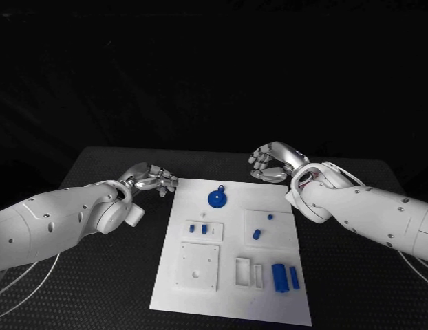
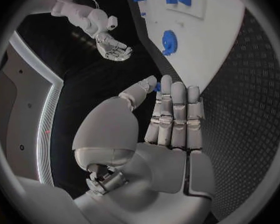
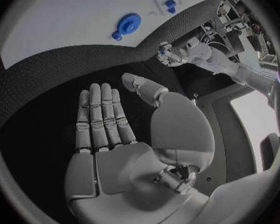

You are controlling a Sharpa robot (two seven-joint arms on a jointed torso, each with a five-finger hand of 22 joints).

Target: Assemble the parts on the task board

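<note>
In the head view, your left hand (image 1: 150,177) sits over the black table (image 1: 95,275) just off the far left corner of the task board (image 1: 229,299), fingers bunched toward the board's edge. Your right hand (image 1: 274,161) hovers beyond the board's far right corner, fingers curled downward, apart from the board. Between them, near the board's far edge, lies a round blue part (image 1: 217,198). Nearer you, two small blue parts (image 1: 198,227) stand side by side in a raised block, two more (image 1: 261,227) sit in the right-hand block, and a blue pair (image 1: 285,277) lies at the near right.

In the left wrist view, your left hand (image 2: 171,119) holds its fingers straight and pressed together, thumb angled in. A small blue bit (image 2: 157,87) shows between thumb tip and fingers, pinched there. The round blue part (image 2: 169,41) lies on the board ahead of the fingertips.

In the right wrist view, your right hand (image 3: 109,129) is flat and released, fingers straight, thumb out, holding nothing. The round blue part (image 3: 127,24) lies on the board, well apart from the fingertips.

You can read no writing on the board or parts.
</note>
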